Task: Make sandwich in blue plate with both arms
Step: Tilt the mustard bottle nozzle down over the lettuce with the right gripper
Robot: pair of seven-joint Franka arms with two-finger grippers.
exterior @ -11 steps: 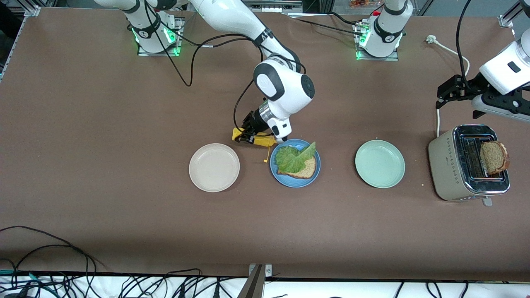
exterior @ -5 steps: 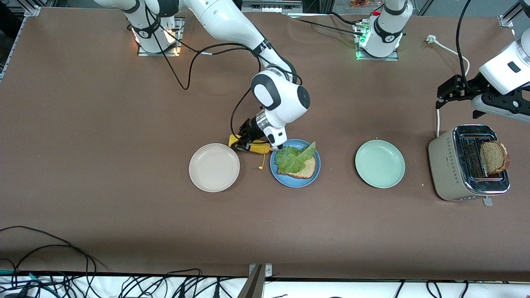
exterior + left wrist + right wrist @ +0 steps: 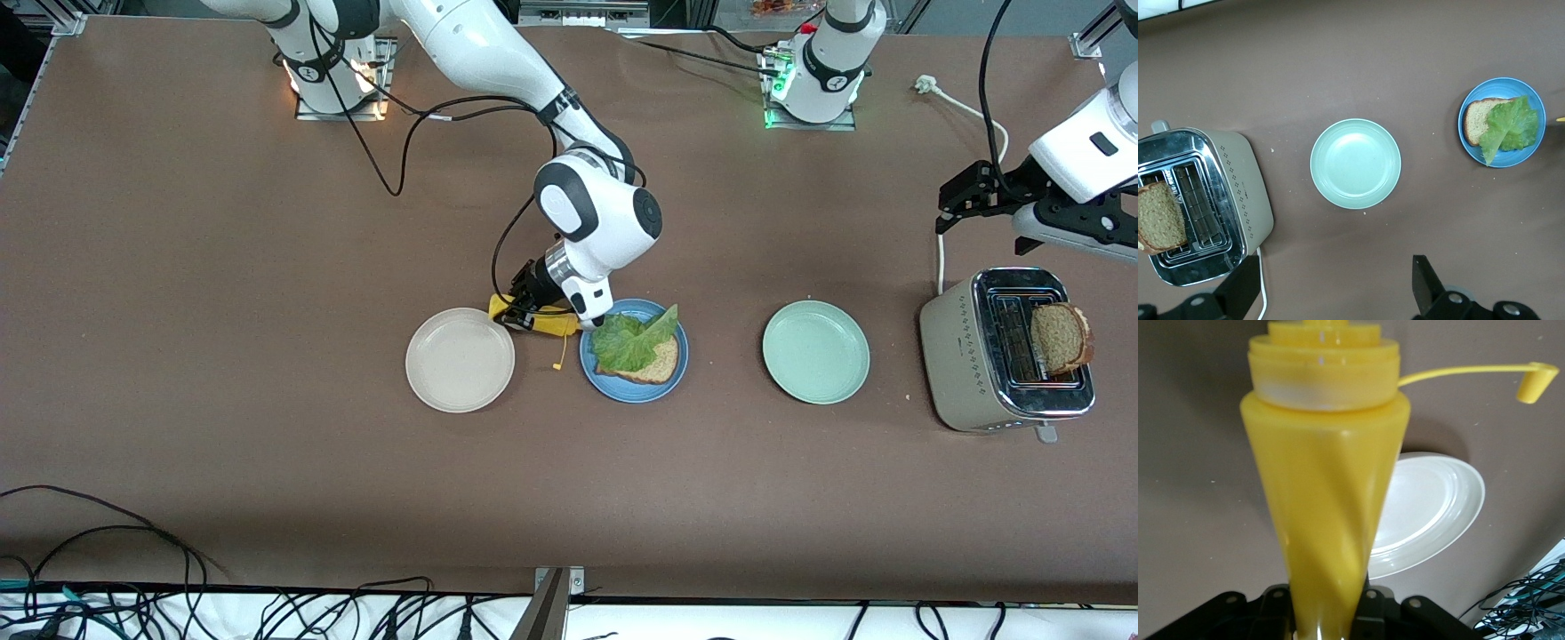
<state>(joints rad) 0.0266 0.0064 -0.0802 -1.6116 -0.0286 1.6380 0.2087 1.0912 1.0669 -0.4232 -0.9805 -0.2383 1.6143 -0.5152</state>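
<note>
The blue plate (image 3: 633, 384) lies mid-table with one brown bread slice (image 3: 660, 363) and a ruffled lettuce leaf (image 3: 627, 342) on top; the left wrist view shows the plate (image 3: 1525, 157) too. My right gripper (image 3: 524, 307) is shut on a yellow squeeze bottle (image 3: 544, 320), which is tipped sideways just above the table between the beige plate and the blue plate. The bottle (image 3: 1328, 493) fills the right wrist view, its cap (image 3: 1535, 383) dangling on a strap. A second bread slice (image 3: 1060, 338) stands in the toaster (image 3: 965, 356). My left gripper (image 3: 956, 200) waits open above the table beside the toaster.
A beige plate (image 3: 460, 359) lies toward the right arm's end and a pale green plate (image 3: 815, 351) lies between the blue plate and the toaster. The toaster's white cord (image 3: 940, 258) runs up toward the robot bases. Cables hang along the table edge nearest the front camera.
My right gripper has shifted slightly toward the beige plate, carrying the yellow bottle lower. The left arm, plates and bread have not moved.
</note>
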